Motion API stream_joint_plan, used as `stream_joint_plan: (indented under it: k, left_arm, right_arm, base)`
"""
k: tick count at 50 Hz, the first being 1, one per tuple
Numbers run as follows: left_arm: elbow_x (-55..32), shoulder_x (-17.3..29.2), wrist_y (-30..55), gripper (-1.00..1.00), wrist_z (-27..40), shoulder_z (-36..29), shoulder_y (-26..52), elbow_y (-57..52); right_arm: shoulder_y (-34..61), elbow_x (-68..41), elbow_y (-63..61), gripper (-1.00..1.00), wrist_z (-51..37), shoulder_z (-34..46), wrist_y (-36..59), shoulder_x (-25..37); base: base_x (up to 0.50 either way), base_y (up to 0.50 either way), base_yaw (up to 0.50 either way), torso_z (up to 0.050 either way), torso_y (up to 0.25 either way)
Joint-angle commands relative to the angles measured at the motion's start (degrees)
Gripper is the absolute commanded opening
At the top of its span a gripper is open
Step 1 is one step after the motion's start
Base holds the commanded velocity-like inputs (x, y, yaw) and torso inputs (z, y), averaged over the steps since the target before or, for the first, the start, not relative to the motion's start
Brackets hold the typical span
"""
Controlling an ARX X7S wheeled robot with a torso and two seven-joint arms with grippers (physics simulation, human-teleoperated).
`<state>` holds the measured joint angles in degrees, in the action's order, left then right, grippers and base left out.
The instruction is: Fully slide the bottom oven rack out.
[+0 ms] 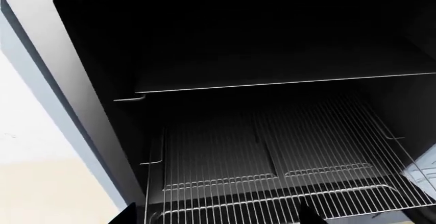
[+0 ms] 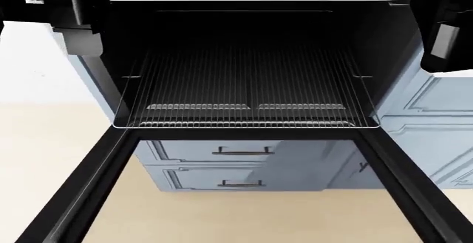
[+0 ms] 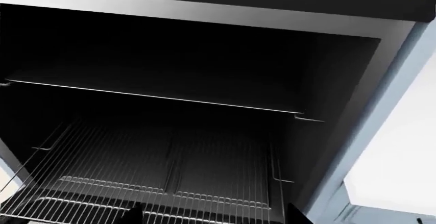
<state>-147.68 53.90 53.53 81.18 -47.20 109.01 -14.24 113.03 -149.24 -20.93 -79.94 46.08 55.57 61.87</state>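
The bottom oven rack (image 2: 247, 88) is a wide silver wire rack. It stands partly out of the dark oven cavity, with its stepped front rail over the hinge end of the open door. It also shows in the left wrist view (image 1: 272, 183) and the right wrist view (image 3: 170, 183). My left gripper (image 1: 218, 219) is open and empty, above and in front of the rack's left part. My right gripper (image 3: 214, 216) is open and empty, above and in front of its right part. Neither touches the rack. Both arms are raised at the oven's upper corners, the left arm (image 2: 44, 10) and the right arm (image 2: 443, 38).
A solid dark shelf (image 2: 251, 0) sits high in the cavity, pushed in; it also shows in both wrist views (image 1: 272, 83) (image 3: 156, 97). The oven door (image 2: 88, 187) lies open and flat toward me. Blue drawers (image 2: 240, 151) show through its glass. Blue cabinets (image 2: 436, 115) flank the oven.
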Motion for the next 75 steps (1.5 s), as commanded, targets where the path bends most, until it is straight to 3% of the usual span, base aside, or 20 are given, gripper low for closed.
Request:
stream_joint_plan:
  k: [1, 27, 35, 44, 60, 66, 75]
  left_arm:
    - [-0.4, -0.4, 0.3, 1.00, 0.0, -0.8, 1.1, 0.6]
    - [-1.8, -7.0, 7.2, 1.00, -0.3, -7.2, 6.4, 10.2]
    - [-2.8, -6.1, 5.5, 1.00, -0.8, -7.5, 5.1, 8.3]
    - [0.1, -8.8, 3.5, 1.00, -3.6, -7.2, 2.5, 9.3]
    - [17.0, -17.0, 0.5, 1.00, -16.0, -5.7, -3.5, 18.0]
    - [23.5, -18.3, -0.2, 1.00, -20.1, -6.8, -7.3, 19.0]
    - [27.8, -19.8, 1.5, 1.00, -23.8, -8.3, -6.4, 23.2]
  right_arm:
    - [0.1, 0.0, 0.3, 1.00, 0.2, 0.5, 0.0, 0.0]
    - [1.6, -4.5, 9.9, 1.00, -0.7, 4.9, 1.1, -2.4]
    - [-0.4, -4.4, 8.1, 1.00, 0.4, 5.0, -0.5, -1.5]
    - [-2.4, -2.2, 8.6, 1.00, 2.2, 5.4, -1.0, -2.5]
    - [-9.5, 13.4, 18.5, 1.00, 11.9, 7.5, -4.4, -15.4]
    - [-9.9, 18.7, 23.0, 1.00, 15.3, 8.9, -3.3, -18.6]
    - [-8.6, 25.4, 29.6, 1.00, 20.4, 10.5, -1.0, -21.5]
  base:
    - [0.00, 0.00, 0.00, 0.000, -0.250]
    - [0.00, 0.00, 0.00, 0.000, -0.250]
    - [0.00, 0.00, 0.00, 0.000, -0.250]
    - [0.00, 0.00, 0.00, 0.000, -0.140]
    - [0.00, 0.00, 0.00, 0.000, 0.000]
    - [0.00, 0.00, 0.00, 0.000, 0.000]
    - [0.00, 0.00, 0.00, 0.000, 0.000]
